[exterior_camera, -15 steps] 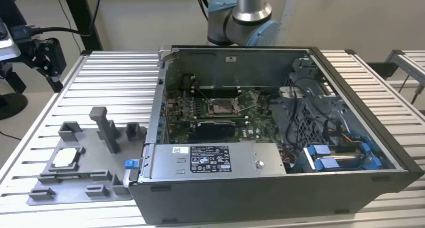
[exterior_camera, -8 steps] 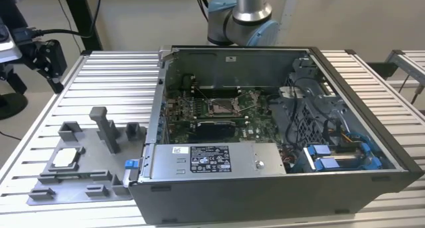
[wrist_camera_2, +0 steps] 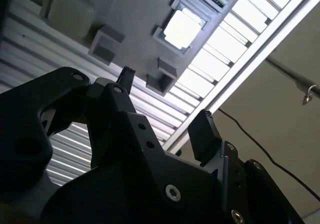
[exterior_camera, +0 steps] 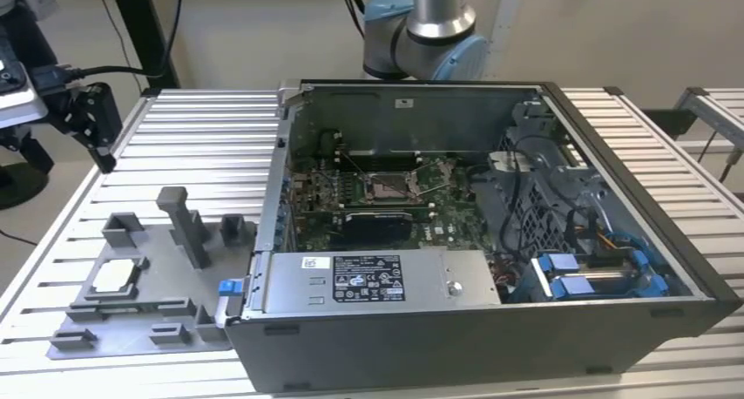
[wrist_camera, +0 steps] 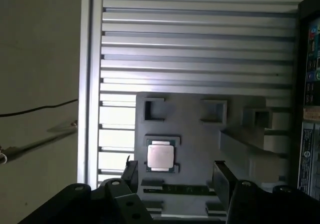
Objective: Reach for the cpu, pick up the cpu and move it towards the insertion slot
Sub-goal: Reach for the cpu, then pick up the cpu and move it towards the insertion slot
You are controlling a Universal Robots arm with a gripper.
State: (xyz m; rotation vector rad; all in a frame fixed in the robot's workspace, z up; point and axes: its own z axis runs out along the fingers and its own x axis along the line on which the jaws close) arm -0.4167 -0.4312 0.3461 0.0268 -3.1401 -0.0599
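The exterior view takes in most of the bench. An open case (exterior_camera: 465,338) stands on a slatted table (exterior_camera: 198,138), and inside it the slot (exterior_camera: 388,186) sits in its silver frame on the green board (exterior_camera: 448,212). Part of the arm (exterior_camera: 419,24) rises behind the case. A grey fixture (exterior_camera: 139,329) lies on the table towards the exterior view's left, just beside the case. The cpu (exterior_camera: 113,278) rests in one of its pockets, well apart from the slot.

Both wrist views bring the gripper (wrist_camera: 173,161) (wrist_camera_2: 165,96) in close, along with the fixture (wrist_camera: 200,134) (wrist_camera_2: 135,14) beyond it. The first wrist view also catches the case wall (wrist_camera: 310,134) beside the fixture.

The gripper is spread wide, its two black fingers far apart with nothing between them. It holds and touches nothing. In the first wrist view the cpu (wrist_camera: 161,156) appears in the gap between the fingers, nearer one of them. In the second wrist view the cpu (wrist_camera_2: 182,28) lies beyond the fingertips.

The cpu lies flat in its pocket, its pale metal face up. It is square, so it has no long axis, and its edges run square with the pocket walls.
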